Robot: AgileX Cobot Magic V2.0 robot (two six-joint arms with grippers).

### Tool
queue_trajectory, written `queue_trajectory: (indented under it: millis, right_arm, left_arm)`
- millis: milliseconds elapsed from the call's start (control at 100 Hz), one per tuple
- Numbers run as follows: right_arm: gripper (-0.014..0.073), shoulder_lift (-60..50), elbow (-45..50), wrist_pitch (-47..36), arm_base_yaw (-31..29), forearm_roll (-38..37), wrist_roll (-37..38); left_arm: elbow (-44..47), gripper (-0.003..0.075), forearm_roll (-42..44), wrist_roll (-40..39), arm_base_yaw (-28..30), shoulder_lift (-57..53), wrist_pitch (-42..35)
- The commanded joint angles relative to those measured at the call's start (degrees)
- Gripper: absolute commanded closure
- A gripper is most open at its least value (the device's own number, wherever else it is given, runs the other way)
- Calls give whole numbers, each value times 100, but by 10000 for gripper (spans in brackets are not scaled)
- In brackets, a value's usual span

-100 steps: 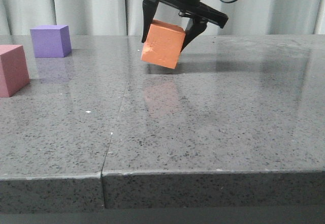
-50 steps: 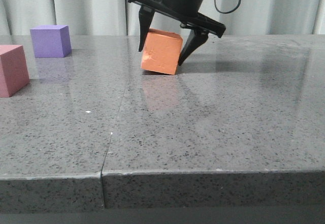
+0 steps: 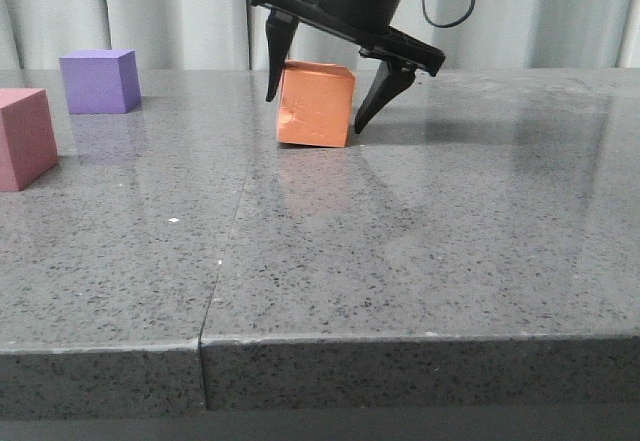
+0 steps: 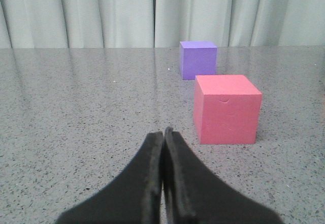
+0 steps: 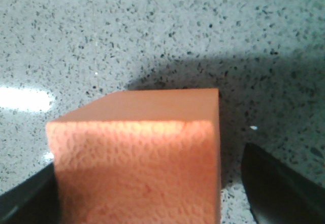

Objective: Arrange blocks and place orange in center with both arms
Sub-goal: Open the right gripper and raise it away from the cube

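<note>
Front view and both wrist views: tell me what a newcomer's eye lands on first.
The orange cube draws the eye, sitting on the grey table toward the back, with the right gripper open around it, left finger against its side, right finger clear. Off at the table's left edge wait the pink cube and, behind it, the purple cube. The left gripper is shut and empty, pointing toward that pair.

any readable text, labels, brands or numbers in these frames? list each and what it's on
None: no view shows any text, label, brand or number.
Orange cube: plain faces, only a small dent.
Pink cube: plain, a small nick on the face.
Purple cube: plain.
Right gripper and left gripper: no markings visible.
Stone table: only speckle.
</note>
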Motion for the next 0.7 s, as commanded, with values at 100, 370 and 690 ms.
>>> queue_trajectory:
  millis: [100, 370, 690]
  right_arm:
    - [-36, -626, -401, -3, -11, 133, -27]
    - [-29, -851, -562, 440, -11, -101, -182]
    - [350, -1255, -530, 906, 3, -599, -770]
  left_arm:
    - [227, 741, -36, -41, 23, -162, -471]
    - [227, 741, -36, -41, 23, -162, -471]
    - [227, 741, -36, -41, 23, -162, -471]
